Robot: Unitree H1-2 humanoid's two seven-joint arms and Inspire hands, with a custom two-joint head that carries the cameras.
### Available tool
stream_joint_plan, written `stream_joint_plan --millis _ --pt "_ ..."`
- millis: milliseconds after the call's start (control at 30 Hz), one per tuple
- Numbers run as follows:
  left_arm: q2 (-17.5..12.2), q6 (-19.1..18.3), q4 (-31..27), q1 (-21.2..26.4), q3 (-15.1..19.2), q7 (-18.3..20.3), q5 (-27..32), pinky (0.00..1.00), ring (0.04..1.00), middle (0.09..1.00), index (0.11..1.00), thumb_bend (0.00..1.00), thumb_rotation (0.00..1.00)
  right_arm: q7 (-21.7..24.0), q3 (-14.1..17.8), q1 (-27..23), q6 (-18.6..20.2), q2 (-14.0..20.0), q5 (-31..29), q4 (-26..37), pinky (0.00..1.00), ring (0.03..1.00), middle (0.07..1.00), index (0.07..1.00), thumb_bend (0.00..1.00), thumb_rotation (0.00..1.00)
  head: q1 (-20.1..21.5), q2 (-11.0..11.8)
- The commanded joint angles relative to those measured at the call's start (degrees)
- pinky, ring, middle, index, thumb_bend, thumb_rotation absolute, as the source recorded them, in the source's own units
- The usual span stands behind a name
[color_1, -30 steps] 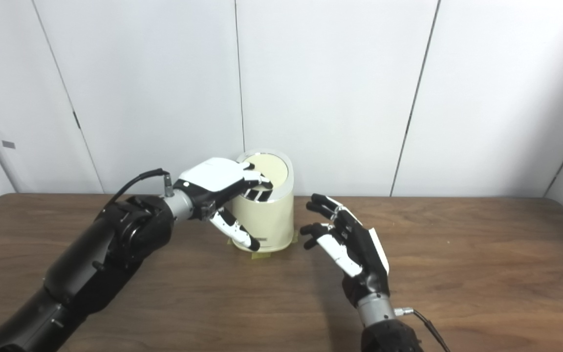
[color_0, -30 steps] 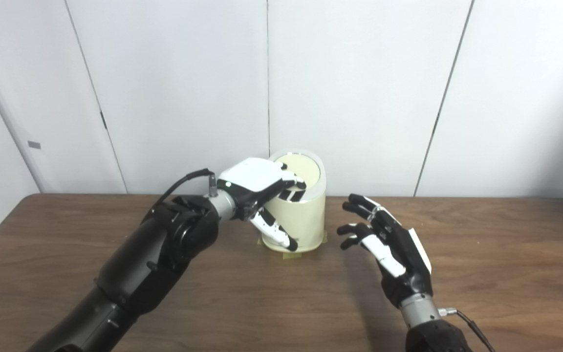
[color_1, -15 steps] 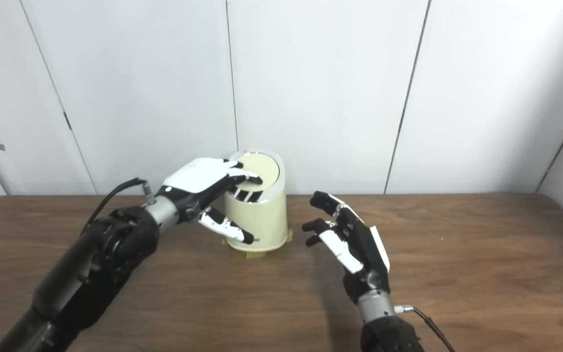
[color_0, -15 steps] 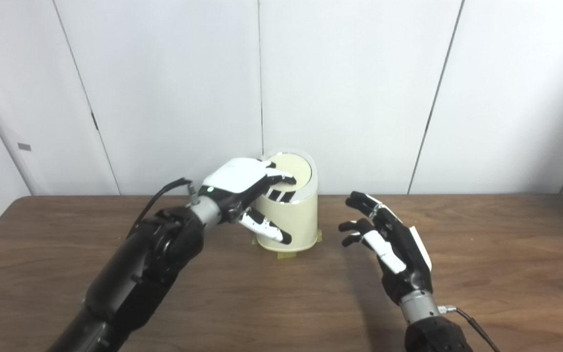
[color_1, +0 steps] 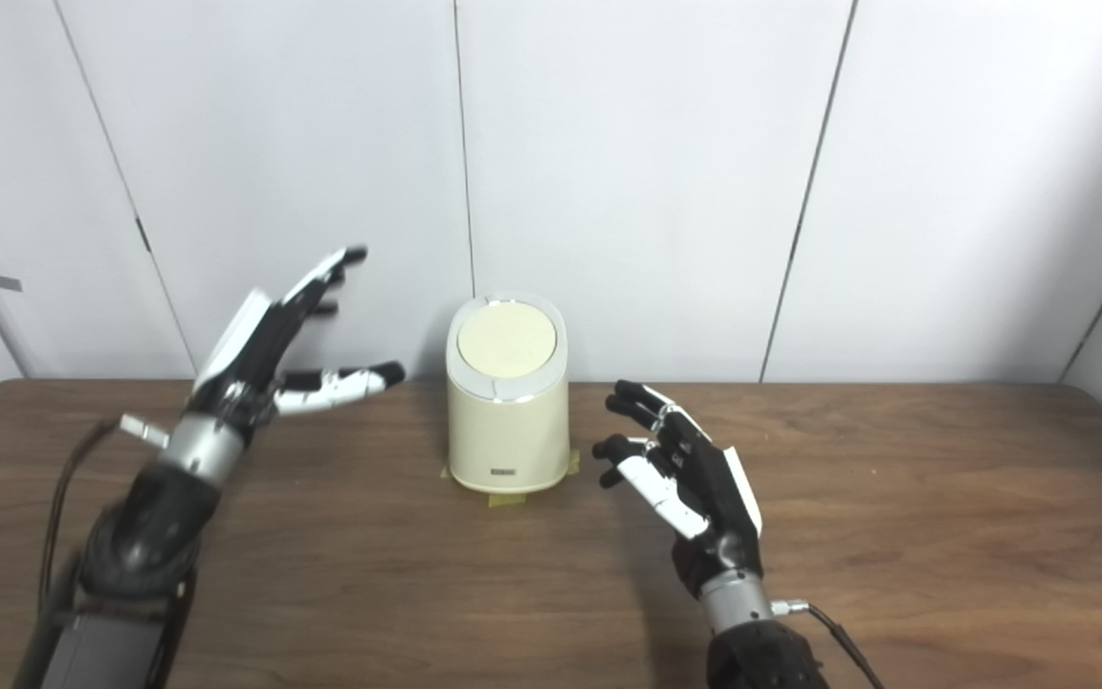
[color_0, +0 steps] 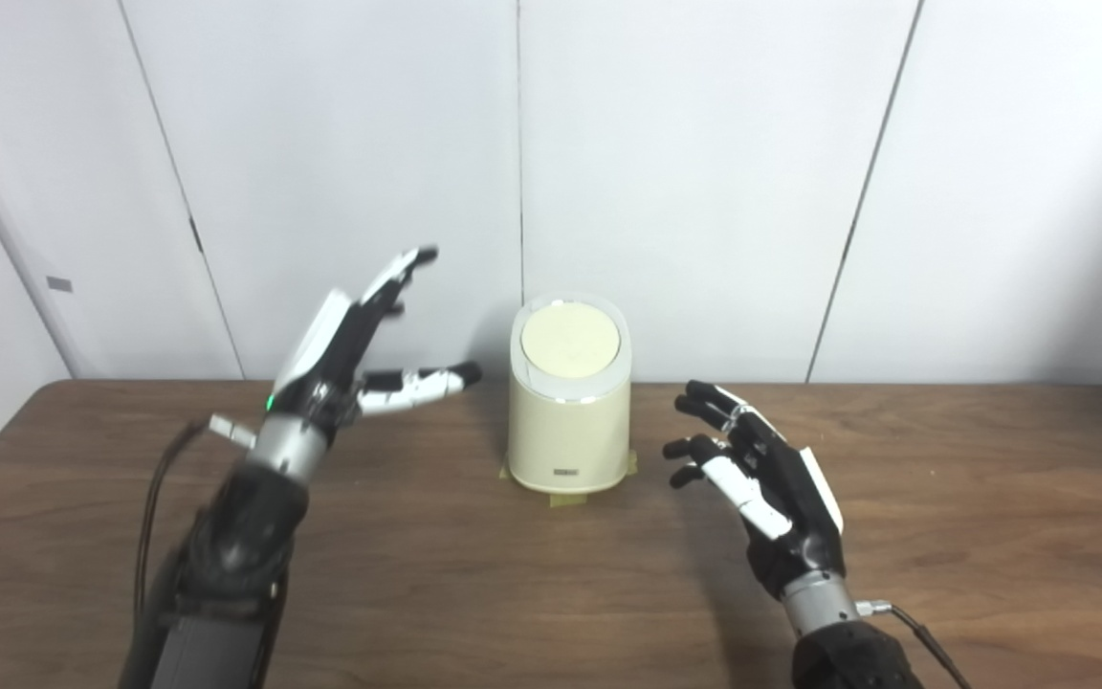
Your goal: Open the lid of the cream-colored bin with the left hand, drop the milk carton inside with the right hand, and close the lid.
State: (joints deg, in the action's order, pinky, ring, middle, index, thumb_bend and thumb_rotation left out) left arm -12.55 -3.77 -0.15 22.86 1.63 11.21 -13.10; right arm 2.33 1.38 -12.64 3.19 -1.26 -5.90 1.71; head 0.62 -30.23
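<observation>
The cream-colored bin (color_0: 568,411) stands upright near the table's back edge, and its round lid (color_0: 570,341) lies flat and shut on top. My left hand (color_0: 348,344) is raised to the left of the bin, apart from it, open with fingers spread and pointing up. To the right of the bin my right hand (color_0: 763,488) hovers over the table, open and holding nothing. No milk carton shows in either view.
Yellow tape (color_0: 561,498) holds the bin's base to the brown wooden table (color_0: 972,498). White wall panels (color_0: 704,172) rise directly behind the bin. A cable (color_0: 154,498) hangs from my left wrist.
My left hand has come off the bin's lid, swung back to the left and opened upward. The lid stays shut. My right hand has barely moved.
</observation>
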Motion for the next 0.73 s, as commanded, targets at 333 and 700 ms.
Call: stream_joint_plan --millis 333,700 --pt "2.9 8.6 -2.3 -13.0 4.2 -3.3 11.7 0.52 0.645 0.71 0.759 0.7 0.26 -1.1 -0.3 -0.5 -3.9 3.1 5.5 1.9 0.55 0.706 0.772 0.759 0.78 0.39 0.9 -0.1" --pt "3.7 10.6 -2.2 -14.3 3.3 -3.5 13.0 0.54 0.673 0.744 0.772 0.68 0.23 -0.3 -0.3 0.4 -5.5 3.6 4.8 1.4 0.59 0.752 0.813 0.778 0.78 0.38 0.5 -0.1"
